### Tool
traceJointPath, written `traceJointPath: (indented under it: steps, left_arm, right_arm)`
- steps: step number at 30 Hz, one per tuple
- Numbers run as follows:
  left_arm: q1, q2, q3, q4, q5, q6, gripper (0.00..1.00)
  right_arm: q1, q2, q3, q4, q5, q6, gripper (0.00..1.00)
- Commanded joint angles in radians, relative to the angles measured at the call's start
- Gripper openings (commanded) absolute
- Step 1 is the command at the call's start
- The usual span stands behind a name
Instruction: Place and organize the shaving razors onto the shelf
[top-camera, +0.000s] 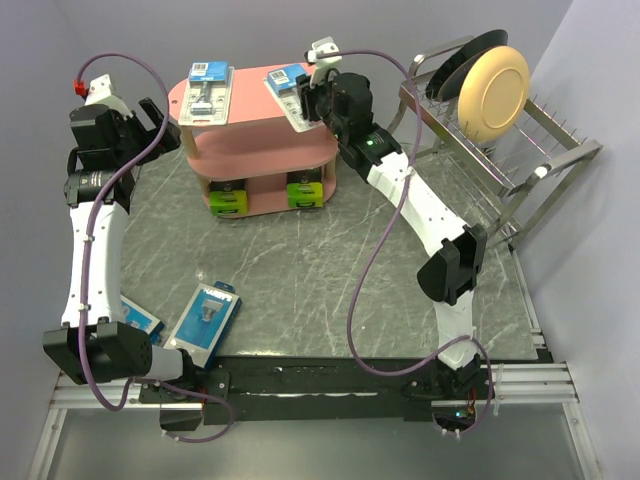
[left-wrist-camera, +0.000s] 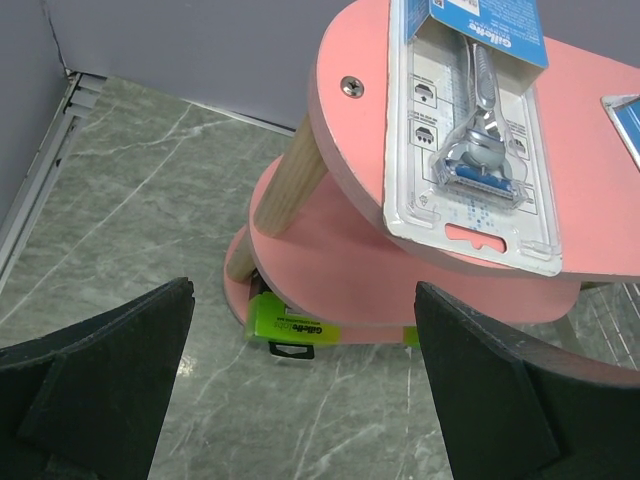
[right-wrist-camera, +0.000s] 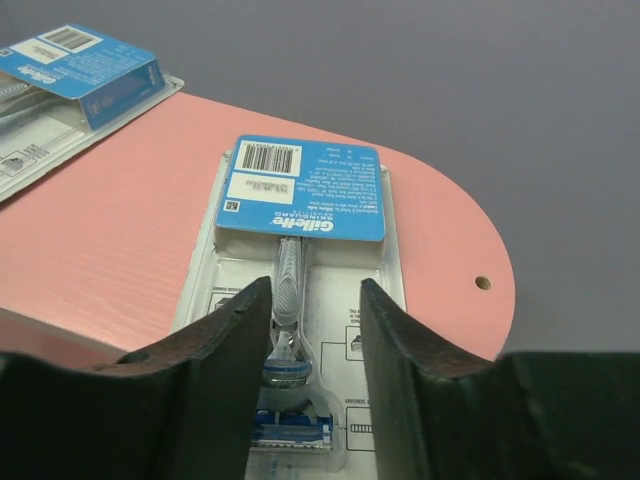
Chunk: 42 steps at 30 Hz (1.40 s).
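Right gripper (right-wrist-camera: 315, 285) low over the right end of the pink shelf (top-camera: 262, 152), at its top board (top-camera: 255, 85); fingers (right-wrist-camera: 215, 350) part-way apart, astride the raised bubble of the right blister pack (right-wrist-camera: 300, 215), with the razor handle showing in the gap. Firm hold or mere straddle: cannot tell. Pack flat on the board, blue label end away from the wrist camera, near end poking past the board's edge toward the gripper in the top view. Left blister pack (top-camera: 208, 92) flat on the same board toward the other end, apart from the first, one end overhanging the rim. Left gripper (top-camera: 158, 122) up beside the shelf's left end, spread wide, holding nothing and touching nothing. Down on the bottom tier, side by side, a black box (top-camera: 228, 197) at the left and a second black box (top-camera: 305, 190) at the right, lime-green ends facing the arms. On the grey marbled table (top-camera: 300, 270), near the left arm's base, a blue-carded pack (top-camera: 207, 322) lying flat and aslant; just beside it a second blue-carded pack (top-camera: 143, 322), mostly hidden under the arm. Off to the right of the shelf, a wire dish rack (top-camera: 520, 165) with a cream plate (top-camera: 493, 92) and a dark plate (top-camera: 462, 62) standing on edge.
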Motion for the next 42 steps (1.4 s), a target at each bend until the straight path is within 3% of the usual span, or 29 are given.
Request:
traceJointPath:
  steps: [1, 5, 9, 13, 20, 35, 39, 42]
  left_arm:
    - [0.007, -0.015, 0.001, 0.047, 0.024, -0.023, 0.97]
    - [0.01, -0.024, -0.007, 0.046, 0.022, -0.023, 0.97]
    - [0.022, -0.038, -0.027, 0.046, 0.024, -0.022, 0.97]
    - [0.035, -0.053, -0.047, 0.047, 0.034, -0.034, 0.97]
    - [0.056, -0.061, -0.056, 0.047, 0.05, -0.052, 0.97]
    - [0.101, -0.096, -0.084, 0.049, 0.077, -0.088, 0.97]
    - [0.108, -0.102, -0.077, 0.046, 0.076, -0.088, 0.97]
    - [0.111, -0.107, -0.077, 0.046, 0.079, -0.091, 0.97]
  right_arm:
    - [-0.006, -0.038, 0.005, -0.021, 0.003, -0.007, 0.39]
    - [-0.006, -0.012, 0.037, -0.031, -0.005, 0.009, 0.4]
    - [-0.004, -0.007, 0.035, -0.031, 0.0, 0.021, 0.51]
    - [-0.004, 0.008, 0.041, -0.015, 0.026, 0.028, 0.52]
    - [0.016, 0.132, 0.169, 0.005, 0.129, 0.065, 0.43]
    - [0.075, 0.163, 0.199, 0.139, 0.38, 0.137, 0.37]
    - [0.083, 0.123, 0.196, 0.259, 0.378, 0.076, 0.54]
    - [0.048, 0.065, 0.16, 0.261, 0.2, 0.035, 0.67]
